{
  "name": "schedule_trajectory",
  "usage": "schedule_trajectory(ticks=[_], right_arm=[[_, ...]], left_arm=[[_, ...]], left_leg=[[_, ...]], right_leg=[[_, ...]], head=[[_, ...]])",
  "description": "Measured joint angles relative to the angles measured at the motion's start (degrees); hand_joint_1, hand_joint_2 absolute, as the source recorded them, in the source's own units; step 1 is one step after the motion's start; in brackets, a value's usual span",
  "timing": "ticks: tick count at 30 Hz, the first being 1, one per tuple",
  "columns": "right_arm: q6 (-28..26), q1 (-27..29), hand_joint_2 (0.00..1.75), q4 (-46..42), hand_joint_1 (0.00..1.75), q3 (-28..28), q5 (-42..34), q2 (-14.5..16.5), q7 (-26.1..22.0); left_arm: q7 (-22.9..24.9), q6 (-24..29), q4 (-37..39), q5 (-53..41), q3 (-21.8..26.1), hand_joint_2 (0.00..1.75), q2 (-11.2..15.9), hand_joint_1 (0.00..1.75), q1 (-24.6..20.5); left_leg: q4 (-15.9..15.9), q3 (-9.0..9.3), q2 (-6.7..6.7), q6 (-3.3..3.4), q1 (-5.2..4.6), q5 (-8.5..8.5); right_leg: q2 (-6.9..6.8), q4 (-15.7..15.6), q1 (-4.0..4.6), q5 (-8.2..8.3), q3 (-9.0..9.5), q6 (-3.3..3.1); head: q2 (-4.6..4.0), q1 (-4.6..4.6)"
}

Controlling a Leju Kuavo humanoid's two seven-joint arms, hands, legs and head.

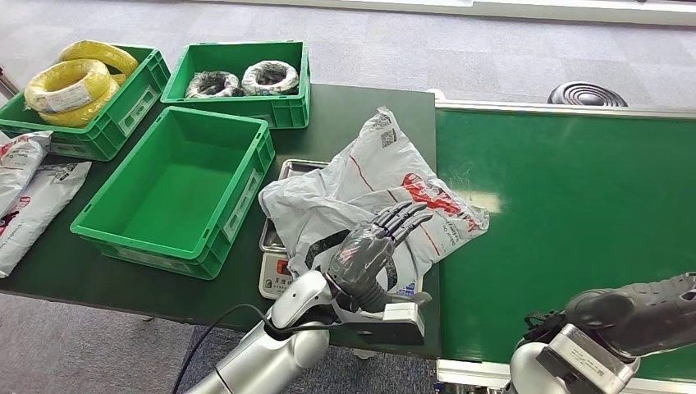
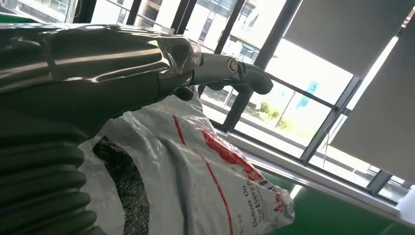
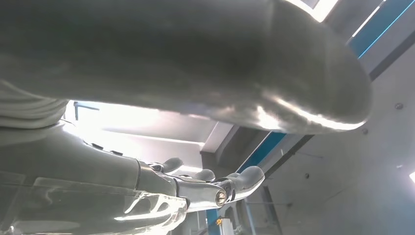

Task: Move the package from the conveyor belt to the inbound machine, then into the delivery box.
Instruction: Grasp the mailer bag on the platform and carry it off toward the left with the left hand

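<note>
Crumpled white package [image 1: 386, 193] with red print, on the scale [image 1: 275, 275], my left hand [image 1: 373, 250] resting on it, fingers spread, my right hand [image 3: 195, 183] empty, fingers loosely extended

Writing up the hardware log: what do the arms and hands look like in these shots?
Left arm: glossy silver shell, black cable looping off it, pale grey block at the wrist. Left hand: dark grey, slim black fingers. Up close its fingers are metallic grey with a round pivot, behind a grey ribbed cover. Right hand: dark grey rounded shell on a silver cuff with black wiring.
</note>
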Motion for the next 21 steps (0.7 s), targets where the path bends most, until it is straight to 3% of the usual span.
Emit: schedule_trajectory(ticks=[12, 13, 16, 17, 21], right_arm=[[0.00, 0.59, 0.00, -0.01, 0.00, 0.09, 0.57, 0.00, -0.01], [0.00, 0.64, 0.00, -0.01, 0.00, 0.11, 0.65, 0.00, -0.01], [0.00, 0.78, 0.00, -0.01, 0.00, 0.38, 0.89, 0.00, -0.01], [0.00, 0.80, 0.00, 0.00, 0.00, 0.56, 0.95, 0.00, -0.02], [0.00, 0.77, 0.00, 0.25, 0.00, 1.48, 0.99, 0.00, -0.01]], left_arm=[[0.99, 5.46, 14.08, -3.89, -0.70, 1.75, -1.62, 0.00, -0.59], [1.12, 5.77, 15.10, -4.15, -0.76, 1.75, -1.71, 0.13, -0.64], [0.65, 6.71, 18.21, -3.64, -0.70, 1.75, -2.03, 1.17, -0.76], [0.32, 7.01, 19.17, -3.28, -0.62, 1.75, -2.14, 1.42, -0.82], [-0.48, 7.84, 21.52, -2.24, -0.05, 1.75, -2.28, 1.58, -1.23]], left_leg=[[0.00, -0.01, 0.00, 0.00, 0.00, 0.00], [0.00, -0.01, 0.00, 0.00, 0.00, 0.00], [0.00, -0.02, 0.00, 0.00, 0.00, 0.00], [0.00, -0.02, 0.00, 0.00, 0.00, 0.00], [-0.01, -0.02, -0.01, 0.00, 0.01, 0.00]], right_leg=[[0.00, 0.00, 0.00, 0.00, 0.00, 0.00], [0.00, 0.00, 0.00, 0.00, 0.00, 0.00], [0.00, 0.00, 0.00, 0.00, 0.01, 0.00], [0.00, 0.00, 0.00, 0.00, 0.01, 0.00], [0.00, 0.00, 0.00, 0.00, 0.02, 0.00]], head=[[0.00, 0.01], [0.00, 0.01], [0.00, 0.00], [0.00, 0.00], [0.00, 0.00]])
